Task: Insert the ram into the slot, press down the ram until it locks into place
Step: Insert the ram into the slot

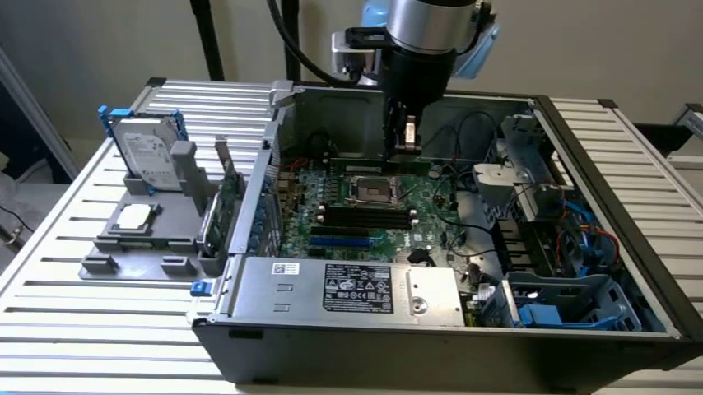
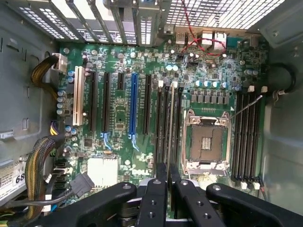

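The ram (image 2: 171,124) shows edge-on as a thin pale strip running out from between my fingers (image 2: 154,198). My gripper (image 2: 168,171) is shut on it. The strip lies along a group of long black slots (image 2: 163,118) beside the silver processor socket, and how high it is above them cannot be told. A second group of black slots (image 2: 246,137) lies on the socket's other side. In the exterior view my gripper (image 1: 402,150) hangs inside the open computer case over the back of the motherboard, holding the ram (image 1: 409,133) upright. Black slots (image 1: 351,216) lie in front of the socket.
The square silver processor socket (image 2: 207,142) sits between the slot groups. A blue slot (image 2: 134,104), a white slot (image 2: 77,94) and cable bundles (image 2: 38,163) lie beside them. The power supply (image 1: 341,288), drive cage (image 1: 571,304) and case walls hem in the board. A hard drive (image 1: 148,156) stands outside.
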`<state>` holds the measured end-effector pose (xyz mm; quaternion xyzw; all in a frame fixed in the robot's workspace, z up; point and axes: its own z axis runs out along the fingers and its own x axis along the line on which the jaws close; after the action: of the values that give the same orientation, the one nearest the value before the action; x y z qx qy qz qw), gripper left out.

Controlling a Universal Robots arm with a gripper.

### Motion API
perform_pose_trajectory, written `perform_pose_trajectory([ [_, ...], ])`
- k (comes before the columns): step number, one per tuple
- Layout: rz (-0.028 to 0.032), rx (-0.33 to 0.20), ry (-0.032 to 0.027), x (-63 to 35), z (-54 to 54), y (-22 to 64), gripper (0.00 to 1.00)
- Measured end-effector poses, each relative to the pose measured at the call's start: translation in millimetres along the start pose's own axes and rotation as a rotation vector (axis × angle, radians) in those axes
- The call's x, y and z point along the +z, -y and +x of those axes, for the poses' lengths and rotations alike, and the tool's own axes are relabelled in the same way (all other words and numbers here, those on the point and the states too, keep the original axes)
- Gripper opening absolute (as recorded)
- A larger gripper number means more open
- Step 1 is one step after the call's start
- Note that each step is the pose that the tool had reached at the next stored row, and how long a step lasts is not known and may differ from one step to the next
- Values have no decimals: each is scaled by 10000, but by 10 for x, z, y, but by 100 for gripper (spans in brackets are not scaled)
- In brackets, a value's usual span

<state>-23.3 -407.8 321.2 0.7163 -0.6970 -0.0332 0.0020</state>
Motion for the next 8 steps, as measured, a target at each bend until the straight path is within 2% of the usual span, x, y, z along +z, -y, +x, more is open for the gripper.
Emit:
perform_pose_trajectory([
  [8, -6, 1, -3, 143, 35, 6, 14],
])
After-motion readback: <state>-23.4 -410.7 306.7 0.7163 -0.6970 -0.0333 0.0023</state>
